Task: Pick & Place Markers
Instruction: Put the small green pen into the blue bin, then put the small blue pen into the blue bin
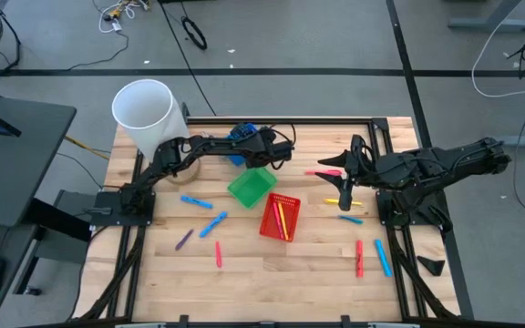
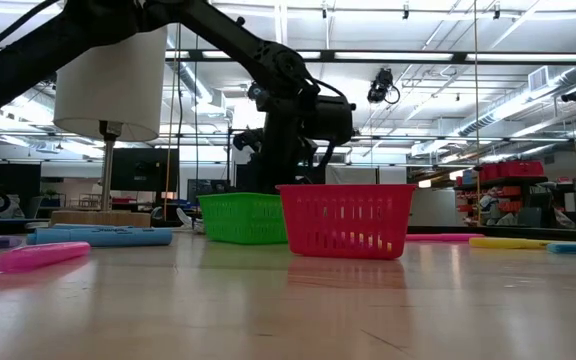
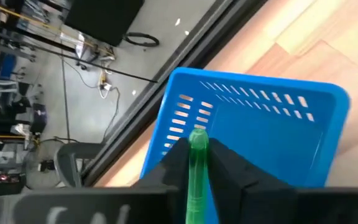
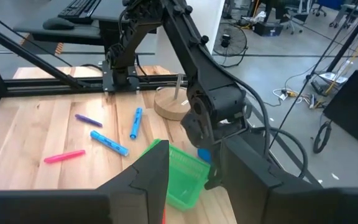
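Note:
My left gripper (image 3: 197, 150) hangs over the blue mesh basket (image 3: 253, 124), shut on a green marker (image 3: 197, 138). In the high view it (image 1: 261, 150) sits between the blue basket (image 1: 241, 135) and the green basket (image 1: 252, 185). My right gripper (image 4: 194, 180) is open and empty at the table's right side (image 1: 343, 166), beside a pink marker (image 1: 322, 170). The red basket (image 1: 279, 216) holds a few markers. Loose markers lie flat on the table: blue (image 1: 196, 201), blue (image 1: 212, 224), purple (image 1: 183, 239), red (image 1: 218, 253), yellow (image 1: 335, 201), red (image 1: 359, 258). My left gripper pinches the green marker between its two fingers (image 3: 178, 163). The marker runs along the fingers, and its rounded end (image 3: 197, 133) sticks out just past the fingertips. It is lifted clear, above the blue basket's open top.
A white cylinder shade (image 1: 144, 114) on a round wooden base stands at the far left corner. Black frame rails (image 1: 399, 164) edge the table. Bare wood lies along the near edge (image 1: 272, 282). The low view shows the red basket (image 2: 346, 220) in front and the green basket (image 2: 243, 217) behind.

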You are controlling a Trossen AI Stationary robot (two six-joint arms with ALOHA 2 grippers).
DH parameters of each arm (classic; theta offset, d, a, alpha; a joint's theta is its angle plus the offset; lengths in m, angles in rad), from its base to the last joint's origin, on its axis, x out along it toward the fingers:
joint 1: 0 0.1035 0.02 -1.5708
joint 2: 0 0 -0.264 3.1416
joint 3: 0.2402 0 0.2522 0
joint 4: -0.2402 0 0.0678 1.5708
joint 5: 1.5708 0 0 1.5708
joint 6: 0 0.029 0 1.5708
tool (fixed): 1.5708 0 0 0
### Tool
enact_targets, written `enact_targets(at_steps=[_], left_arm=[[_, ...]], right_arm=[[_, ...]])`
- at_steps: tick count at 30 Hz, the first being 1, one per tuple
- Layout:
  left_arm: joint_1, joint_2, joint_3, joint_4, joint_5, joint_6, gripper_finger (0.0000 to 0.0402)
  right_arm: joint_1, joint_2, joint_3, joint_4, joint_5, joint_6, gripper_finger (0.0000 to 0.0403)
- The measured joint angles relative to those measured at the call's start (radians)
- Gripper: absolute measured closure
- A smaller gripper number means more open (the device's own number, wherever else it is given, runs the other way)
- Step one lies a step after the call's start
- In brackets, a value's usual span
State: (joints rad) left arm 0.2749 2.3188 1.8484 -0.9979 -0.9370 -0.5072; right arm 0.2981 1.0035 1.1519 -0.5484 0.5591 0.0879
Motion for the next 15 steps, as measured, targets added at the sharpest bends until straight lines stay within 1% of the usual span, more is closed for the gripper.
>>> enact_targets(at_steps=[4,7,11,15], left_arm=[[0.002,0.000,0.000,0.001,-0.004,0.003,0.0278],[0.001,-0.006,0.000,0.006,-0.005,0.003,0.0244],[0.000,-0.009,0.000,0.016,-0.003,0.003,0.0222],[-0.011,-0.011,0.000,0.073,-0.004,0.026,0.0218]], right_arm=[[0.000,0.000,0.000,0.000,0.000,-0.008,0.0254],[0.000,0.000,0.000,0.001,0.001,-0.018,0.0254],[0.000,0.000,0.000,0.001,0.001,-0.018,0.0254],[0.000,0.000,0.000,0.001,0.001,-0.018,0.0254]])
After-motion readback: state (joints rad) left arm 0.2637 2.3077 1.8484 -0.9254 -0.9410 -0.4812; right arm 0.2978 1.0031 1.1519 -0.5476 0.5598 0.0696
